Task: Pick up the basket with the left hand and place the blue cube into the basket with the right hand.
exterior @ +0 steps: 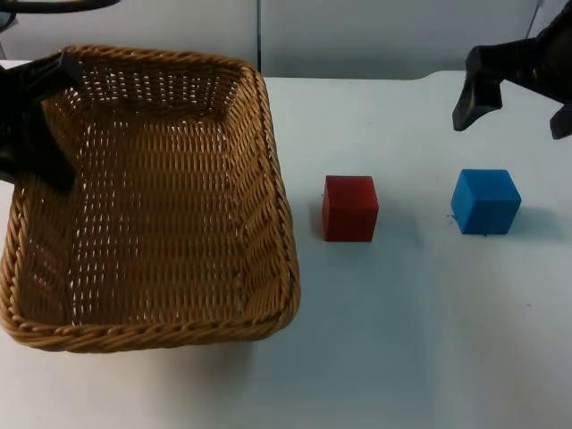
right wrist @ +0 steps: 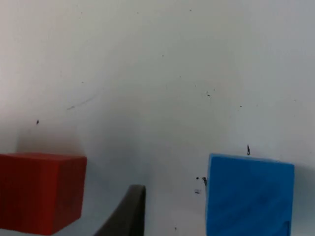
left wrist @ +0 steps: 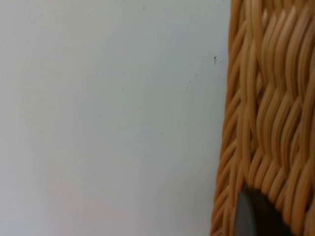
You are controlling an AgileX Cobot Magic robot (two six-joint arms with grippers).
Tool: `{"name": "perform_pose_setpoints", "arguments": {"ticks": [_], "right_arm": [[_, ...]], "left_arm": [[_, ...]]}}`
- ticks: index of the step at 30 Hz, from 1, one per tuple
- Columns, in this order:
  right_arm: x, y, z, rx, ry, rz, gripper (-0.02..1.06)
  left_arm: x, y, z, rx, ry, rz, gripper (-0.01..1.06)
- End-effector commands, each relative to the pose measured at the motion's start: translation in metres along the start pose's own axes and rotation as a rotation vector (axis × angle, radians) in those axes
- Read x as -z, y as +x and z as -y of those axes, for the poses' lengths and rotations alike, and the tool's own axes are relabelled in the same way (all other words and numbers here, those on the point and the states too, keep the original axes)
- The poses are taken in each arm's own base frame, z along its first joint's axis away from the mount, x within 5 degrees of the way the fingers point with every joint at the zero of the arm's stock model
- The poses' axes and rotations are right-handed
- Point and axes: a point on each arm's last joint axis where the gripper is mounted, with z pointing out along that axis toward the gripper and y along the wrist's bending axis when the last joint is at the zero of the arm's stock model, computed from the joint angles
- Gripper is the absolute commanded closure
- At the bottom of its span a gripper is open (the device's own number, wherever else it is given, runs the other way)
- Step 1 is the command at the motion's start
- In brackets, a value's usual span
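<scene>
1. Top view showed the left hand (exterior: 40, 116) gripping the basket (exterior: 152, 197) at its left rim, one finger inside; a weak pinch on the weave could let it tip.
2. The right hand (exterior: 509, 98) hung spread, empty, behind the blue cube (exterior: 485, 202) on the desk (exterior: 402, 340).
3. The red cube (exterior: 349, 207) between basket and blue cube risked a mistaken pick.
4. The blue cube looked smooth, square-edged.
</scene>
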Motion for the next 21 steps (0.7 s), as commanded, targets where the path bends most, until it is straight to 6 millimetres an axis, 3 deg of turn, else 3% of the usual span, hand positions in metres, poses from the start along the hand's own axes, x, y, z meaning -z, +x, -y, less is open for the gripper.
{"name": "perform_pose_setpoints", "arguments": {"ticks": [1, 8, 21], "right_arm": [[-0.005, -0.002, 0.000, 0.003, 0.004, 0.003, 0.05], [-0.024, 0.004, 0.002, -0.019, 0.010, -0.038, 0.05], [-0.050, 0.011, 0.004, -0.028, 0.017, -0.060, 0.05]], "left_arm": [[0.006, -0.001, 0.007, -0.002, 0.046, 0.016, 1.05], [0.006, -0.002, 0.010, 0.001, 0.074, 0.023, 1.05], [-0.012, -0.002, 0.002, 0.014, 0.084, -0.036, 1.05]]}}
